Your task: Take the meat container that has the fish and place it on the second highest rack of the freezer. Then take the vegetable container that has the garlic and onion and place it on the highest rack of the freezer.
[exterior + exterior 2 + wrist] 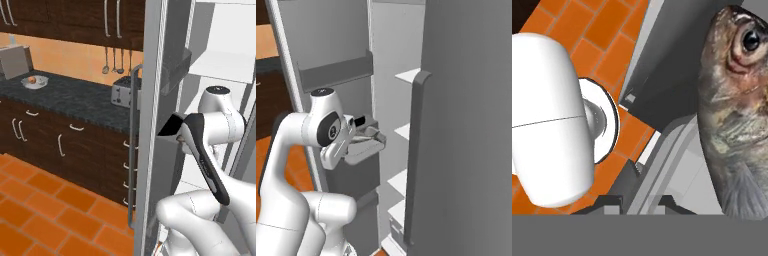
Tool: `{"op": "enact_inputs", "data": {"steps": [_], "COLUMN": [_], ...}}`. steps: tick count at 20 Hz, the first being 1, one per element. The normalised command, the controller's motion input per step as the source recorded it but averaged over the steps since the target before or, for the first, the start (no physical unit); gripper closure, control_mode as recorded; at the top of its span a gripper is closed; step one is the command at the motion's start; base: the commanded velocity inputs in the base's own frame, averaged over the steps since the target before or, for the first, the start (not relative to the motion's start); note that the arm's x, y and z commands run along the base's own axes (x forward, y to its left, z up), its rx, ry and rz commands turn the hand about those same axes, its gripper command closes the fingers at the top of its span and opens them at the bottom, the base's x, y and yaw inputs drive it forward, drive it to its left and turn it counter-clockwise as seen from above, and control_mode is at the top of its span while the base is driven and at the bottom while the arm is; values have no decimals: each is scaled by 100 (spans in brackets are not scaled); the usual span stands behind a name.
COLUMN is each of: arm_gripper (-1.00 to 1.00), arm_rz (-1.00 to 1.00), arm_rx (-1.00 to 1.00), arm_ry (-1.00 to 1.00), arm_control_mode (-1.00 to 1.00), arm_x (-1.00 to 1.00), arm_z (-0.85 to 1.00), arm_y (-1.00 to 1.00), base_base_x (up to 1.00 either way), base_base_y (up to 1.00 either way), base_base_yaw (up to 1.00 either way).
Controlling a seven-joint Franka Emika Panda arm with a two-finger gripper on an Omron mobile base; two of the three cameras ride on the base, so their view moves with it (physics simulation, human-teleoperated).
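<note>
My gripper [375, 135] is shut on the rim of the meat container [362, 152], a grey tray held level in front of the open freezer [391, 45]. Up close in the hand view, the grey-brown fish [737, 115] lies in that tray [677, 160], just beyond my gripper [639, 204]. The tray hangs left of the freezer's white shelves, about level with the second shelf down [402, 131] of those that show, below the upper shelf [408, 75]. Far back on the dark counter sits the vegetable container [34, 81] with the orange-brown onion [32, 79]; the garlic is too small to make out.
The open freezer door [150, 125] with its dark bins [336, 72] stands close on the left of my arm. The other grey door [466, 150] with its tall handle walls off the right. A toaster [121, 93] stands on the counter [75, 100]. Below is the orange tiled floor [40, 210].
</note>
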Motion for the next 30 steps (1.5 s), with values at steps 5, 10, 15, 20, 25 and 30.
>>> {"op": "enact_inputs", "data": {"steps": [5, 10, 15, 20, 25, 30], "arm_gripper": [100, 100, 100, 100, 100, 100], "arm_rz": [0, 0, 0, 0, 0, 0], "arm_rx": [0, 0, 0, 0, 0, 0], "arm_ry": [0, 0, 0, 0, 0, 0], "arm_control_mode": [100, 100, 100, 100, 100, 100], "arm_x": [0, 0, 0, 0, 0, 0], "arm_z": [0, 0, 0, 0, 0, 0], "arm_y": [0, 0, 0, 0, 0, 0], "base_base_x": [16, 26, 2, -32, -12, 39], "base_base_y": [-54, -35, 14, -17, -21, 0], "base_base_yaw": [9, -1, 8, 2, -1, 0]}}
